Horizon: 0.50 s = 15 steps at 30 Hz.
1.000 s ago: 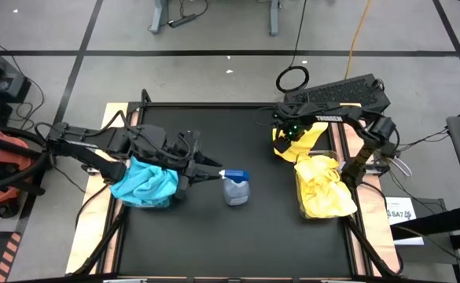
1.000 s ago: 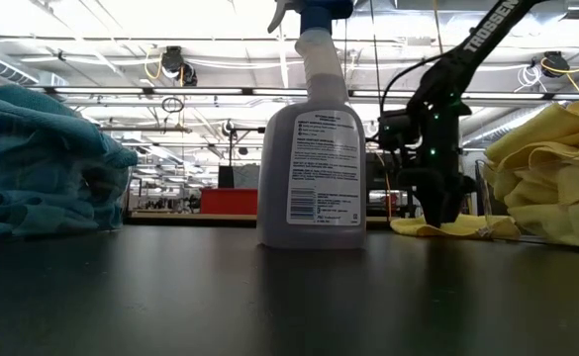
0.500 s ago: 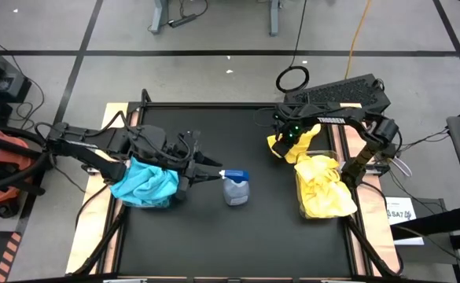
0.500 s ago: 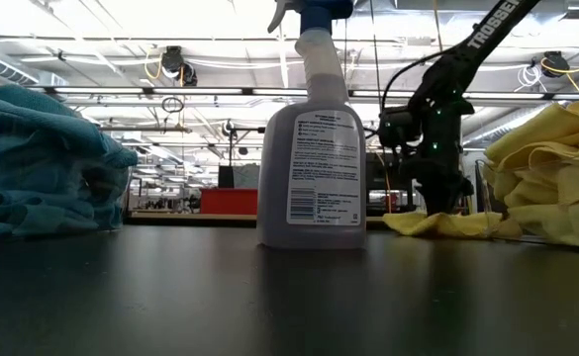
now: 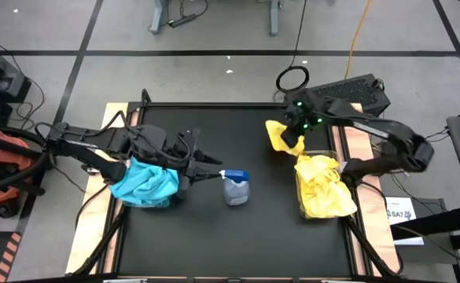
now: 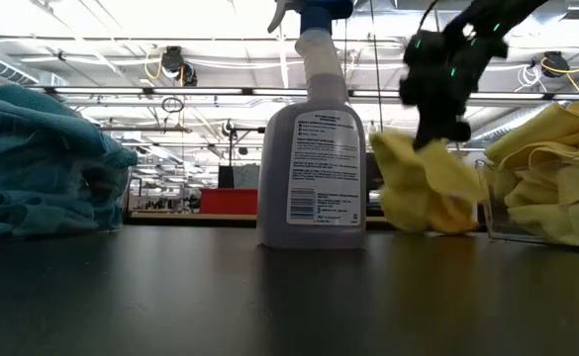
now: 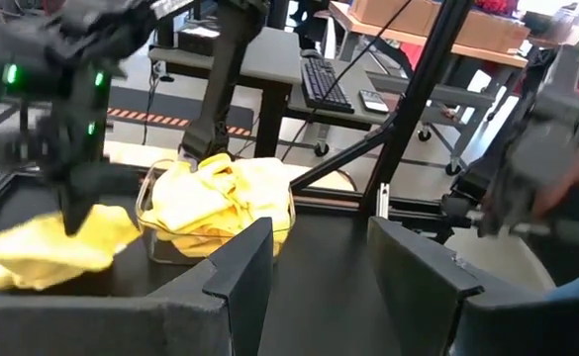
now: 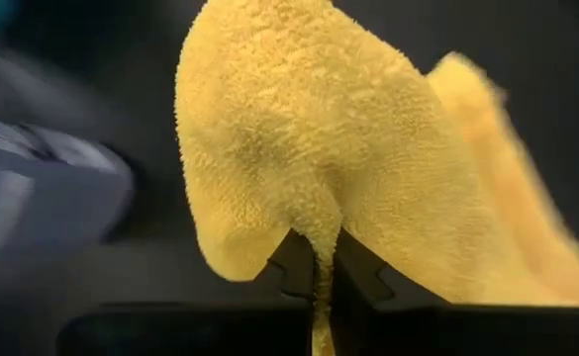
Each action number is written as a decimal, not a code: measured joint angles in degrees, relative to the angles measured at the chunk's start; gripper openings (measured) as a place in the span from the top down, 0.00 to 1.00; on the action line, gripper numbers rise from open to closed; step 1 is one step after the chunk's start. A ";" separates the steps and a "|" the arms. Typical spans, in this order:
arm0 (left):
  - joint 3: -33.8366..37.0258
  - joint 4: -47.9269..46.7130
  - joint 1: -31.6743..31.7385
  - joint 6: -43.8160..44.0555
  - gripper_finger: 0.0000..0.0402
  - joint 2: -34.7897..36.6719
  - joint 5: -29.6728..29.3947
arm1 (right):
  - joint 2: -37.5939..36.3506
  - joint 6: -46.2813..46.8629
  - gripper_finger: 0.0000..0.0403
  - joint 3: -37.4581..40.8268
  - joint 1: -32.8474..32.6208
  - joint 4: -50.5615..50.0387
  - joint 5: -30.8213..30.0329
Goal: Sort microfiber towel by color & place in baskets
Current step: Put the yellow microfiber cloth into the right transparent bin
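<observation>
Where flat before, yellow towel [image 5: 281, 135] now lifted, right end effector [image 5: 296, 135] clamped

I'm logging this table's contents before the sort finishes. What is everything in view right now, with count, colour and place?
Held towel: one, yellow, hanging from the right gripper, beside the right basket.
Yellow towels: a pile, count unclear, heaped in the right basket.
Right basket: one, clear, table's right side.
Teal towels: a pile, count unclear, table's left side; the basket under them cannot be made out.
Spray bottle: one, grey with blue top, table centre.
Table: one, black.
Left gripper: open, empty, near the spray bottle.
Right gripper: shut on the held towel.
</observation>
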<state>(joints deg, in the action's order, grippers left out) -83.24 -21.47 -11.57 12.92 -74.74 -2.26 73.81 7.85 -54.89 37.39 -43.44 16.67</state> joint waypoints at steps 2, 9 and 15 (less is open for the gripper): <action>0.00 0.00 0.20 -0.28 0.56 0.00 0.00 | -3.52 0.55 1.00 -1.50 0.00 0.01 0.83; 0.00 0.02 0.34 -1.37 0.56 0.00 -0.07 | -11.59 2.02 1.00 -8.97 0.00 -3.07 8.59; 0.00 0.02 0.34 -1.42 0.56 0.00 -0.20 | -15.63 1.28 1.00 -17.70 -1.35 -9.73 13.46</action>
<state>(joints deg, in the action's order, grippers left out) -83.24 -21.45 -11.22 11.51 -74.74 -2.46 58.18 9.14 -72.59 36.04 -53.17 30.13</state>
